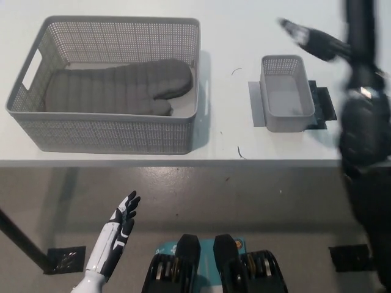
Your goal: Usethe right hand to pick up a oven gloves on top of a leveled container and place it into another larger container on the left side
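We find oven glove (116, 91) flat inside large basket (110, 131), left. Right robot hand (314, 39) empty, blurred, spread state unclear. We advise clearing small basket (286, 94). Left robot hand (119, 229) spread, low.

Bare table (232, 36) open between large mesh basket (116, 131) and small mesh bin (286, 93). Basket floor mostly filled by grey oven glove (116, 91). Black right hand (311, 38) blurred just beyond the bin's far right corner.

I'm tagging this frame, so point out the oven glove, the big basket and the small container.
oven glove (116, 91), head view, middle of its quilted palm.
big basket (110, 135), head view, near mesh wall.
small container (286, 121), head view, front part of its floor.
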`<state>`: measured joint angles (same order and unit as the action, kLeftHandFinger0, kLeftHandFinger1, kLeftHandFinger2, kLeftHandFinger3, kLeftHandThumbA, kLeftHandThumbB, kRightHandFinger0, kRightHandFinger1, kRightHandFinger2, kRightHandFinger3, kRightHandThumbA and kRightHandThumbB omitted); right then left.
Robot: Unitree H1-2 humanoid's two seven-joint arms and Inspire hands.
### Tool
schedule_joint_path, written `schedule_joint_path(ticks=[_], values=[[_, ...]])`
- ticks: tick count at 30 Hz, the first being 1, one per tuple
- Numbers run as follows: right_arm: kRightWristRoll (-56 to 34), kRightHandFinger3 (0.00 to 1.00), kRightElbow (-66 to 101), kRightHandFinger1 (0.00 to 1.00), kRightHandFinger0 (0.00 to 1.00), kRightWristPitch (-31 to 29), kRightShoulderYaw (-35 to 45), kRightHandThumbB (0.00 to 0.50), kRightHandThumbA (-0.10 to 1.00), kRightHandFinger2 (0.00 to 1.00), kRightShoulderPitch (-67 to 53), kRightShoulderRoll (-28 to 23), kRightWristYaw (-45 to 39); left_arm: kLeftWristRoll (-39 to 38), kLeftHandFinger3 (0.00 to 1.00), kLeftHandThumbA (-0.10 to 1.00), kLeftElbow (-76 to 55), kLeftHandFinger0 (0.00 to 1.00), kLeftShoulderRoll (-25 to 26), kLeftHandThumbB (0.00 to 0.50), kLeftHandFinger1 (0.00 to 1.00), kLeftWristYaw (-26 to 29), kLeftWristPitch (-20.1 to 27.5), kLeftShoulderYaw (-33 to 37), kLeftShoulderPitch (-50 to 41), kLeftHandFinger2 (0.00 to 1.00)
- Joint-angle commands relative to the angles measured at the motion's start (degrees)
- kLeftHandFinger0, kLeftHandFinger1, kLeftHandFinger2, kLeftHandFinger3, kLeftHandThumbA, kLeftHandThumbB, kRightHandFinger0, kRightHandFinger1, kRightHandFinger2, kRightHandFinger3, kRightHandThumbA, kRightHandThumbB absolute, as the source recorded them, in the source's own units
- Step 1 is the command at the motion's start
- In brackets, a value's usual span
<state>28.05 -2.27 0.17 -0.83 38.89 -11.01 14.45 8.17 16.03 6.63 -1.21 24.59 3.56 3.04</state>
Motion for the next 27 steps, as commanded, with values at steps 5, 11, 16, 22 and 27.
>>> schedule_joint_path(ticks=[5, 11, 16, 22, 27], values=[[-23.35, 1.00, 31.52, 1.00, 1.00, -20.88, 4.22, 0.183, 1.00, 1.00, -27.65, -0.55, 0.90, 0.80, 1.00, 1.00, -1.23, 1.00, 0.38, 0.236, 1.00, -0.39, 1.52, 0.70, 1.09, 1.00], [-16.51, 1.00, 22.82, 1.00, 1.00, -25.66, -6.31, 0.113, 1.00, 1.00, -35.36, 4.36, -1.58, 1.55, 1.00, 1.00, -1.04, 1.00, 0.69, 0.241, 1.00, -0.20, 1.58, 0.72, 1.56, 1.00], [-14.79, 1.00, 13.07, 1.00, 1.00, -27.10, -10.38, 0.115, 1.00, 1.00, -36.09, 4.23, -2.03, 0.60, 1.00, 1.00, -1.20, 1.00, 0.75, 0.234, 1.00, -0.66, 1.94, 0.65, 1.24, 1.00], [-12.20, 1.00, -0.74, 1.00, 1.00, -27.10, -10.71, 0.050, 1.00, 1.00, -33.23, 2.60, -3.18, 0.36, 1.00, 1.00, -0.75, 1.00, 0.50, 0.238, 1.00, -0.32, 2.26, 0.39, 1.49, 1.00], [-14.97, 1.00, -3.18, 1.00, 1.00, -25.92, -9.95, 0.005, 0.92, 1.00, -31.88, 2.29, -5.82, 0.66, 1.00, 1.00, -1.17, 1.00, 0.44, 0.232, 1.00, -0.04, 2.03, 0.29, 1.32, 1.00]])
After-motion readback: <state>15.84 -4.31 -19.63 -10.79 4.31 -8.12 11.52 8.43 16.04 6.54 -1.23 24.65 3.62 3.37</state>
